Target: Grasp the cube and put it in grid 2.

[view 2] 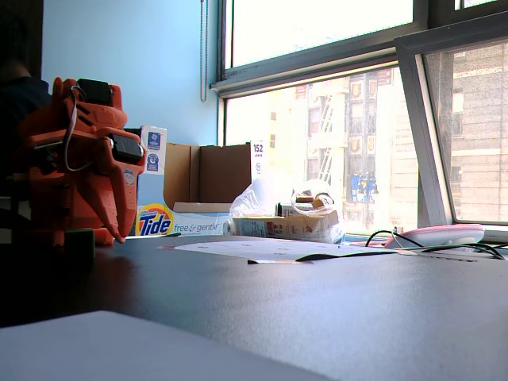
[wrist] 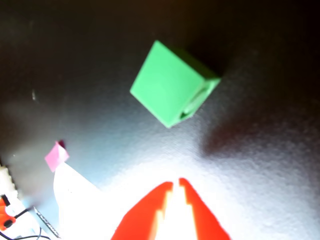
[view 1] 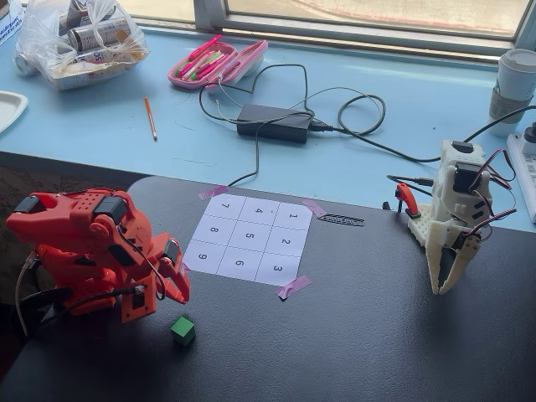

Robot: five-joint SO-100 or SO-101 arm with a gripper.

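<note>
The green cube (view 1: pixel 182 329) rests on the black table near its front edge, off the numbered sheet. In the wrist view the cube (wrist: pixel 172 85) lies ahead of the fingertips, apart from them. My orange gripper (view 1: pixel 179 293) hangs just above and behind the cube, and its red fingers (wrist: pixel 176 183) are nearly together with nothing between them. Grid 2 (view 1: pixel 286 241) is the middle cell of the sheet's right column, between cells 1 and 3, and stands bare. In the low fixed view the gripper (view 2: pixel 119 232) points down at the table at the left.
A white arm (view 1: pixel 452 226) stands at the table's right edge. Pink tape scraps (view 1: pixel 293 286) hold the sheet's corners. Behind, the blue sill carries a power brick with cables (view 1: pixel 274 122), a pink case (view 1: pixel 216 63) and a bag (view 1: pixel 79 38).
</note>
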